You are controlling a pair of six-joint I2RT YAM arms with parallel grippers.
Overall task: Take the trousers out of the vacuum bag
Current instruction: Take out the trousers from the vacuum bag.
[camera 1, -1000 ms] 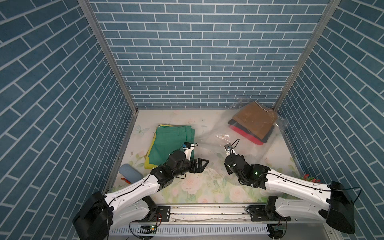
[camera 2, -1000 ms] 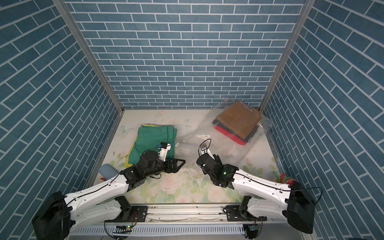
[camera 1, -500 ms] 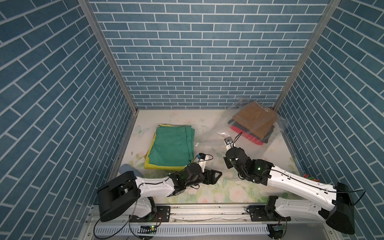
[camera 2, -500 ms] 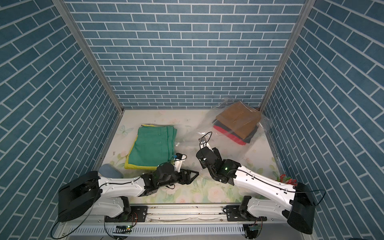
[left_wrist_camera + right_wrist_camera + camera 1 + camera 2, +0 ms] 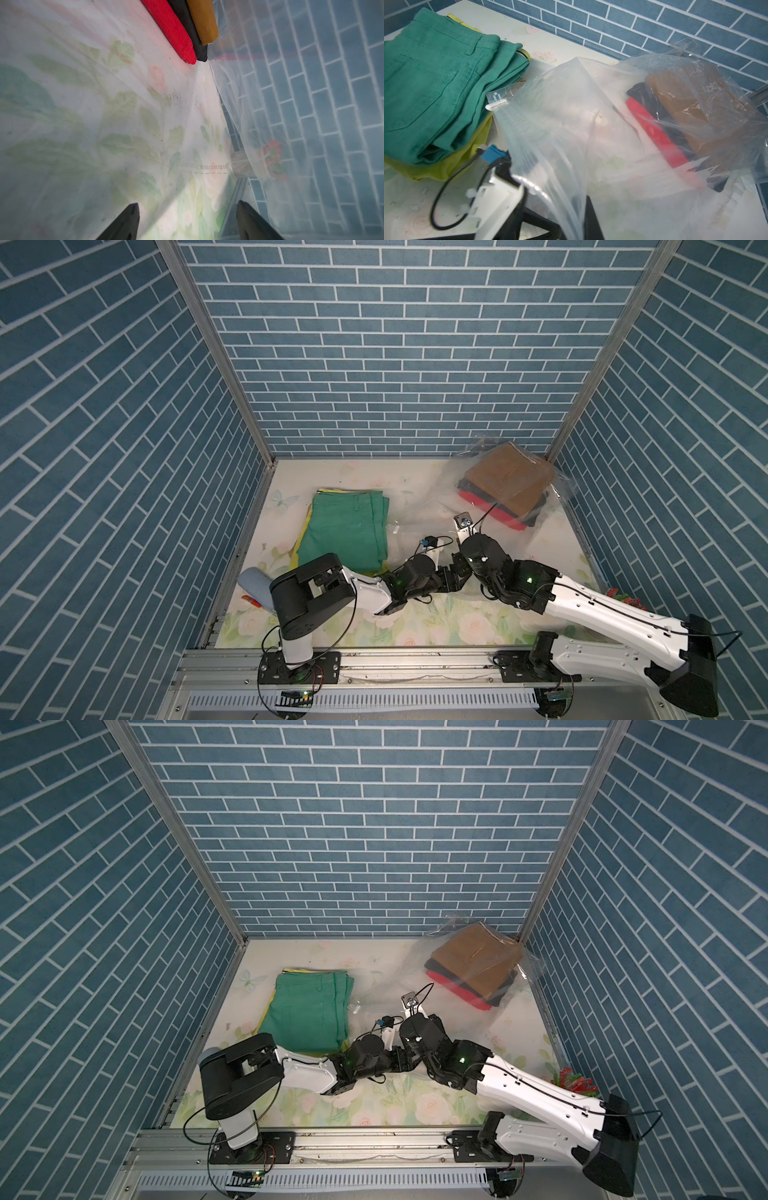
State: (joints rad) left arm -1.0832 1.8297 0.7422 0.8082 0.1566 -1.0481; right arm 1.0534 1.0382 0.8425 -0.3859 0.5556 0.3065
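The vacuum bag [image 5: 571, 99] lies on the right half of the floral table [image 5: 357, 481], its mouth toward the near middle. Folded mustard-brown, black and red trousers [image 5: 509, 479] sit stacked inside it at the far right end. Green trousers [image 5: 345, 531] lie over lime-yellow ones outside the bag on the left. The right gripper [image 5: 460, 569] is closed, pinching the bag's upper film at the mouth. The left gripper [image 5: 187, 223] reaches into the mouth, jaws spread wide, gripping nothing
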